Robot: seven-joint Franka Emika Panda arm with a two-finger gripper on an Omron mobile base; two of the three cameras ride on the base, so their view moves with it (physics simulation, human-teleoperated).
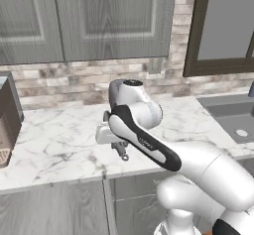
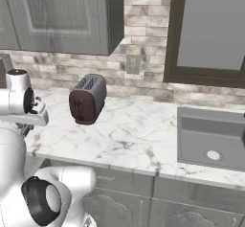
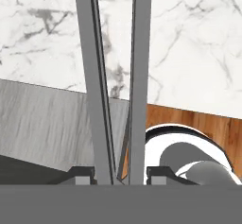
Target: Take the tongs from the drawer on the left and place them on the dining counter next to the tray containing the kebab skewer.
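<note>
While the arm carries its load over the marble worktop point(image 1: 59, 145), note that the gripper point(image 3: 118, 173) is pinched on the tongs point(image 3: 116, 76), with a finger tip pressing each outer face near the joined end. In the hand view, the two narrow grey metal arms run away from the hand and spread slightly toward their far tips. You can judge that this grip near the hinge keeps both arms together and the long tool in line with the hand for transport.

Observe the surfaces. The worktop is white with grey veins and reads as smooth and hard. Behind it stands a brick wall point(image 1: 74, 78) in mixed tan and grey. The cabinet fronts point(image 1: 54, 209) below show a grey wood grain. A dark red toaster point(image 2: 87, 99) with rounded corners stands on the worktop, and a grey sink point(image 2: 210, 137) is set in further right.

You should treat the pick-up as complete and the placement as not yet done. The tongs are slim and smooth, so expect them to swing if the hand turns sharply.
</note>
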